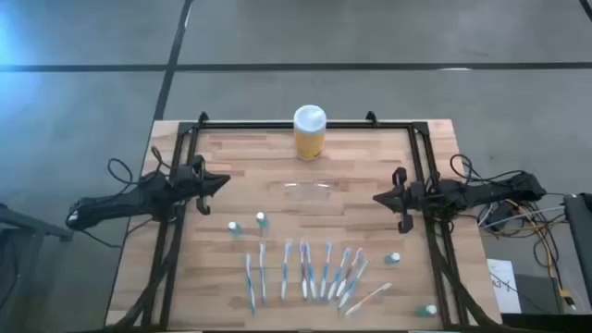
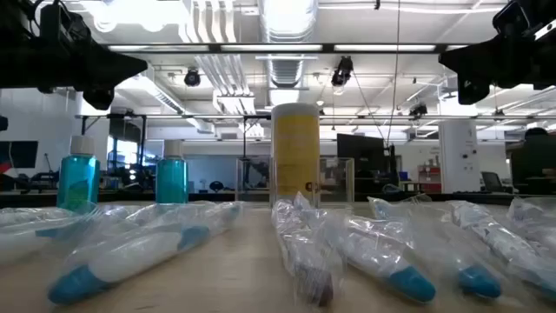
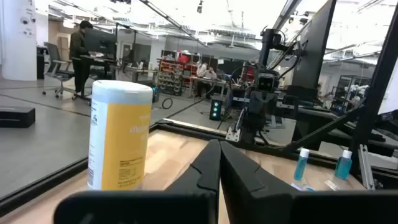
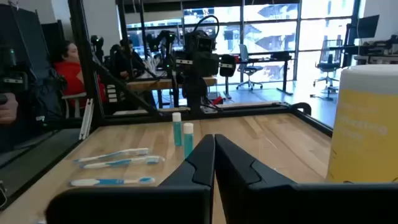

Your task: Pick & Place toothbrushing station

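Wrist views: both claws closed, empty.

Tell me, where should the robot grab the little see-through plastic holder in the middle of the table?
Probably from straight above, pinching across its narrow width. The clear holder lies long on the table between the yellow jar and the toothbrushes, and its side walls offer some height. Both the left gripper and right gripper sit shut at either end, about equally near.
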Available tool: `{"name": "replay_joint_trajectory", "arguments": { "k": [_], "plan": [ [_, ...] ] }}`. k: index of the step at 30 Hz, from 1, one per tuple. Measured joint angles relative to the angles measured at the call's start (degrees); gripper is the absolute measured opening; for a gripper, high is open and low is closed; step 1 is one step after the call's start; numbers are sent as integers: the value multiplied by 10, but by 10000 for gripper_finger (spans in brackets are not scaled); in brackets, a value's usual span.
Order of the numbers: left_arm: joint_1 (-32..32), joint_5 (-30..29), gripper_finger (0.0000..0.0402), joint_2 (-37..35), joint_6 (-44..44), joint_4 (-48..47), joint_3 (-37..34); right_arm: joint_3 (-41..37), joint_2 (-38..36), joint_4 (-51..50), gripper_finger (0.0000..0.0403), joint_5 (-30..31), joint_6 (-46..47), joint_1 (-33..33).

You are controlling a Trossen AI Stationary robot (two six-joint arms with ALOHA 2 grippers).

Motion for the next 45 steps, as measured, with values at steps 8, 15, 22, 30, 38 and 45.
{"name": "replay_joint_trajectory", "arguments": {
  "k": [8, 15, 22, 30, 38, 45],
  "plan": [
    [0, 0, 8, 0, 0, 0, 0, 0, 0, 0, 8, 0, -3, 0],
    [0, 3, 13, 0, 0, 12, 0, 0, 0, 0, 8, 0, -3, 0],
    [0, 91, 4, 2, -30, 87, 36, 0, 0, 0, 8, 0, -3, 0],
    [-1, 60, 3, 119, 2, -32, 181, 0, 0, 0, 8, 6, 1, 0],
    [-4, 19, 5, 394, -16, -348, 425, 0, 1, -2, 8, 25, 3, 0],
    [-50, -33, 60, 612, -13, -527, 587, 0, 1, -31, 8, 30, -39, 0]
  ]
}}
